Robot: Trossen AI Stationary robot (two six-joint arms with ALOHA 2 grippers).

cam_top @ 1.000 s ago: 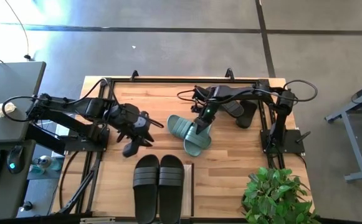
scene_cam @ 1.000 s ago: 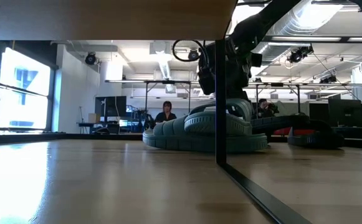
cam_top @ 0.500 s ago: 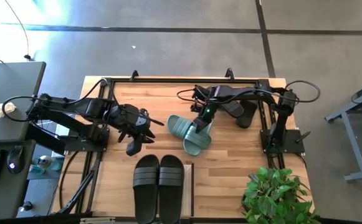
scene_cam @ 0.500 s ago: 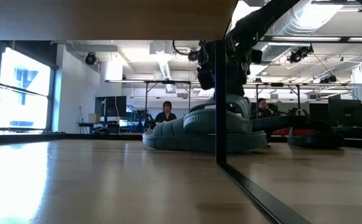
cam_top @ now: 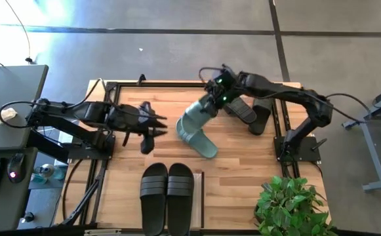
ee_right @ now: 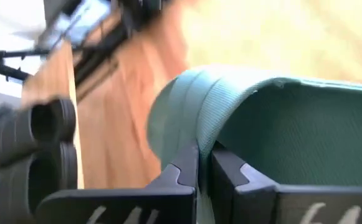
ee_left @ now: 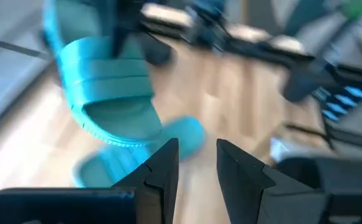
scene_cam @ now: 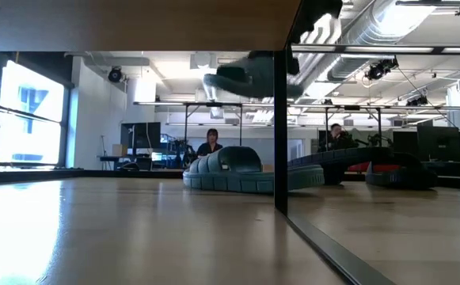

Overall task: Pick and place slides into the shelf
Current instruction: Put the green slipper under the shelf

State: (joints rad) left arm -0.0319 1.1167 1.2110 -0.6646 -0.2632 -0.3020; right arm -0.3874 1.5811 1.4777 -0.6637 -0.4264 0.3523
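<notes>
My right gripper [cam_top: 211,103] is shut on a sage-green slide [cam_top: 193,118] and holds it in the air over the table's middle; the low view shows that slide [scene_cam: 244,79] well above the wood. Its mate [cam_top: 202,142] lies sole down on the table just below. My left gripper [cam_top: 152,128] hovers open to the left of both, with nothing between its fingers [ee_left: 168,165]. A black pair [cam_top: 167,196] lies on top of the shelf [cam_top: 199,196] at the near edge. My right gripper pinches the green slide's wide strap at its edge [ee_right: 196,127] between its two fingers. The fingers slant down from the table's far right. The slide hangs tilted below them, lifted clear of the table and of the other green slide.
Two more black slides [cam_top: 251,115] lie at the far right, beside the right arm's base frame. A potted plant [cam_top: 292,206] stands at the near right corner. The shelf's dark post [scene_cam: 279,119] crosses the low view. People sit in the room behind.
My right gripper has shut on the strap of one green slide and risen with it toward the far edge. That slide is now lifted clear and tilted, while its mate stays on the table. My left gripper has moved a little toward the far edge.
</notes>
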